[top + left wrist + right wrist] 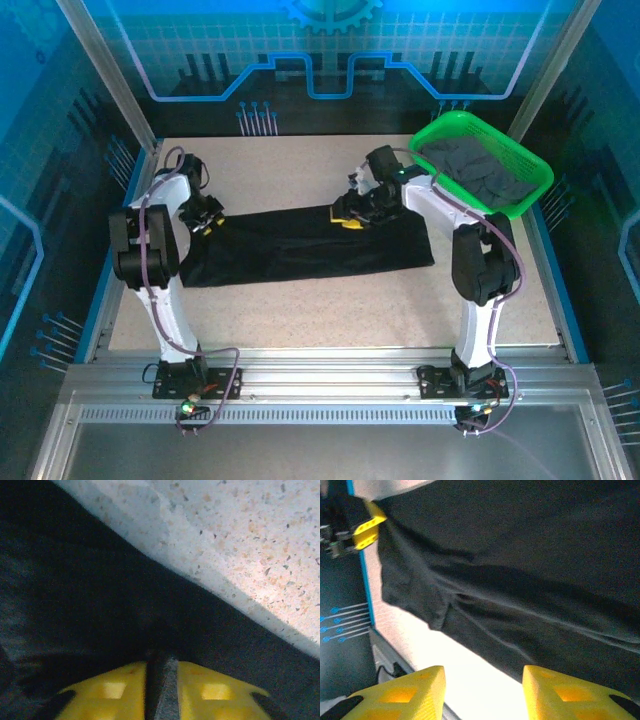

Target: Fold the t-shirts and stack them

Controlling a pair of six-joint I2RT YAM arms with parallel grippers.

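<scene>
Black soft cloth t-shirt (310, 245) lies folded long across the tabletop (300, 320); right pincer (482, 676) hovers apart, empty; left pincer (161, 680) on cloth, can't tell its grip.

I see white links (172, 310), black joints (136, 262) and purple cables (150, 215) behind my yellow-fingered left end effector (206, 220) and right end effector (349, 216).

Top view sharp and evenly lit, blue cast off the backdrop (200, 45). Black shirt (310, 245) is a flat dark patch, folds barely readable. Left wrist view grainy and soft, left gripper's fingers (215, 695) blurred, table (260, 540) glaring. Right wrist view: table blown out white, right gripper's fingers (570, 695) out of focus.
</scene>
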